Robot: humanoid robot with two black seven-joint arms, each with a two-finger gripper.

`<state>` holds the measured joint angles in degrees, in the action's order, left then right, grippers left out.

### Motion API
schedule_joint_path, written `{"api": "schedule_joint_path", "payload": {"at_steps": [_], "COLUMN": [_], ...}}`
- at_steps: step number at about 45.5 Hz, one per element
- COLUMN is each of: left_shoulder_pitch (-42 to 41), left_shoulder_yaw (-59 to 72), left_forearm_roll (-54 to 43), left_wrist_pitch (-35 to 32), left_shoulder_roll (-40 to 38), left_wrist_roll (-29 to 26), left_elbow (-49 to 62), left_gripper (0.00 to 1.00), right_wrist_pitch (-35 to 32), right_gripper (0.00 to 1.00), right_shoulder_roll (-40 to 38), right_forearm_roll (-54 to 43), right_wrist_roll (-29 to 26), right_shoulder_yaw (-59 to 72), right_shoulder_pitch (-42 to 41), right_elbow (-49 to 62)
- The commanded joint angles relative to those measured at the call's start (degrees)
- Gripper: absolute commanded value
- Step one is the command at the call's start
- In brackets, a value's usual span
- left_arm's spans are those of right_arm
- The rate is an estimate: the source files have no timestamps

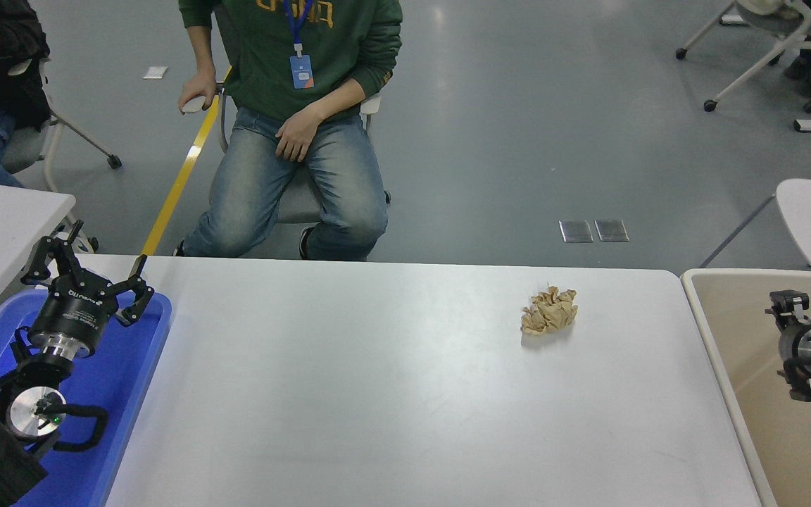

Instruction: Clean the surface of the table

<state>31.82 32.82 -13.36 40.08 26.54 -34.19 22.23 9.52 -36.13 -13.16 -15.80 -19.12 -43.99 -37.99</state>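
Head view, near to far. The left hand (85, 271) is parked at lower left over a blue tray (124, 394), its fingers spread wide and holding nothing; white lettering runs round its wrist housing but is too small to read with confidence. The right hand (786, 304) hangs over a beige bin (701, 310) at the desk's right end; whether it is open or closed cannot be told from this angle, and nothing shows in its grip. The desk (377, 394) fills the lower middle of the view, and one crumpled brown paper wad (550, 310) lies on its far right part, near the bin but apart from it. Risk: the wad is light and springy, so a shallow or off-centre pinch could push it along the desk or over the far edge rather than lift it. Beyond the desk sits a person (300, 127) wearing a blue badge, with partly cropped yellow lettering on the sweatshirt.
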Motion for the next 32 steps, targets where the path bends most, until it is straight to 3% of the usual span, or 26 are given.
{"api": "schedule_joint_path", "payload": {"at_steps": [1, 18, 32], "left_shoulder_pitch": [0.0, 0.0, 0.0], "left_shoulder_yaw": [0.0, 0.0, 0.1], "left_forearm_roll": [0.0, 0.0, 0.0], "left_wrist_pitch": [0.0, 0.0, 0.0], "left_shoulder_roll": [0.0, 0.0, 0.0], "left_wrist_roll": [0.0, 0.0, 0.0], "left_elbow": [0.0, 0.0, 0.0], "left_gripper": [1.00, 1.00, 1.00], "right_wrist_pitch": [0.0, 0.0, -0.1], "right_gripper": [1.00, 1.00, 1.00], "right_shoulder_roll": [-1.1, 11.1, 20.1], "right_forearm_roll": [0.1, 0.1, -0.1], "right_wrist_roll": [1.4, 10.3, 10.6], "right_shoulder_yaw": [-10.9, -23.9, -28.9], "right_shoulder_pitch": [0.6, 2.9, 6.8], "right_elbow": [-12.7, -16.2, -18.1]}}
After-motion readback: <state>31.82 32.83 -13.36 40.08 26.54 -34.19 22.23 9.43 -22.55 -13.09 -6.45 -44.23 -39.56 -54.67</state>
